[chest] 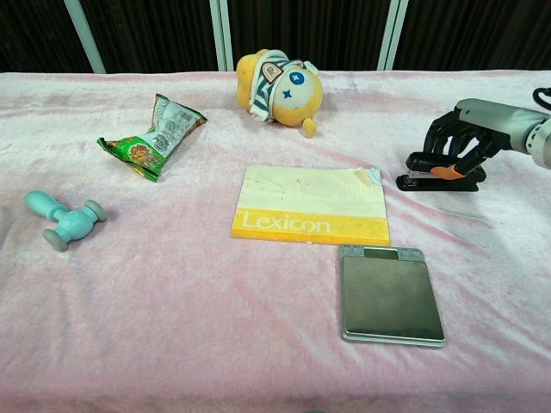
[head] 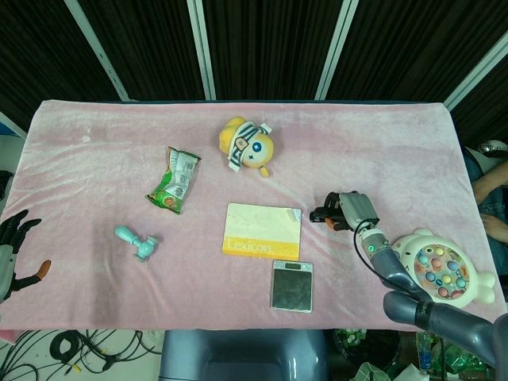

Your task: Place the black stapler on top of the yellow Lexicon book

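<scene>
The black stapler (chest: 439,180) lies on the pink cloth to the right of the yellow Lexicon book (chest: 310,206). My right hand (chest: 461,138) reaches in from the right and arches over the stapler, its fingers curled down around it and gripping it. In the head view the stapler (head: 321,214) pokes out to the left of the right hand (head: 349,209), a short way right of the book (head: 263,231). At the table's left edge my left hand (head: 16,246) hangs with spread fingers, holding nothing.
A silver scale (chest: 390,294) lies just in front of the book. A yellow plush toy (chest: 280,89) sits behind it, with a green snack bag (chest: 153,138) and a teal toy (chest: 65,218) to the left. A fishing toy (head: 444,268) stands at far right.
</scene>
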Tool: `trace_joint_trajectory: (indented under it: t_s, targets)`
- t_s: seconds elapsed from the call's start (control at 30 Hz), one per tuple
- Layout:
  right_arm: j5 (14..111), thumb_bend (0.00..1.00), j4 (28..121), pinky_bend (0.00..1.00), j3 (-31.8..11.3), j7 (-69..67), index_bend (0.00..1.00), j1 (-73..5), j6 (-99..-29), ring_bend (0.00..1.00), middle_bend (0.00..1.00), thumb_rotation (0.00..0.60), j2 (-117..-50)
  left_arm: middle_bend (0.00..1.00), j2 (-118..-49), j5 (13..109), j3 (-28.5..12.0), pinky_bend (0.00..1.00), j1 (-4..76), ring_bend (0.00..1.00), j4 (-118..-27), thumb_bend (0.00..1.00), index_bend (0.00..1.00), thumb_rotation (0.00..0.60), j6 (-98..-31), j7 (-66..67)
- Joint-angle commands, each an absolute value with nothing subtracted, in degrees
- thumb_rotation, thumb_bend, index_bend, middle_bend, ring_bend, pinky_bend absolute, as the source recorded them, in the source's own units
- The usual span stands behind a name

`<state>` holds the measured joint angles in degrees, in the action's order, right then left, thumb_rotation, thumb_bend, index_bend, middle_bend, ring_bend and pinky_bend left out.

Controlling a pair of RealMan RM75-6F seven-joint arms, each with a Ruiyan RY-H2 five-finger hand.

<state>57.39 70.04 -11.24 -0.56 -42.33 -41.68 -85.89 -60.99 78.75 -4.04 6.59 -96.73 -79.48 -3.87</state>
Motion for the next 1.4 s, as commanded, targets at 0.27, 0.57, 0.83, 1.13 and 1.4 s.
trace_joint_trajectory:
  t_s: [0.27,0.57,0.83,1.13,1.4]
  targets:
    - [59.0,0.30,69.6,0.28,-11.3,-2.0,0.49,-42.0,-41.5,0.44,0.48,0.600,-85.9,0.03,-60.9,78.8,-4.0,0.13,6.5,0.00,-96.8,0.31,0.17,0.600,-79.6,-3.8]
    - [59.6,0.30,69.2,0.28,-11.4,-2.9,0.49,-41.8,-41.3,0.44,0.48,0.600,-86.1,0.03,-60.8,78.6,-4.0,0.14,6.6,0.00,-96.9,0.31,0.17,0.600,-79.2,-3.7]
    - [60.3,0.30,69.6,0.28,-11.5,-3.4,0.49,-41.5,-41.7,0.44,0.48,0.600,-85.8,0.03,-60.7,78.5,-3.9,0.14,6.6,0.00,-97.0,0.31,0.17,0.600,-79.1,-3.6]
    - [60.8,0.30,70.1,0.28,-11.8,-3.8,0.49,-41.4,-41.9,0.44,0.48,0.600,-85.5,0.03,-60.7,78.5,-3.9,0.14,6.7,0.00,-97.0,0.31,0.17,0.600,-79.1,-3.5]
    - [62.2,0.30,74.4,0.28,-12.9,-4.1,0.49,-40.7,-44.6,0.44,0.48,0.600,-82.6,0.03,-60.6,78.4,-3.9,0.14,6.8,0.00,-97.1,0.31,0.17,0.600,-78.8,-3.4]
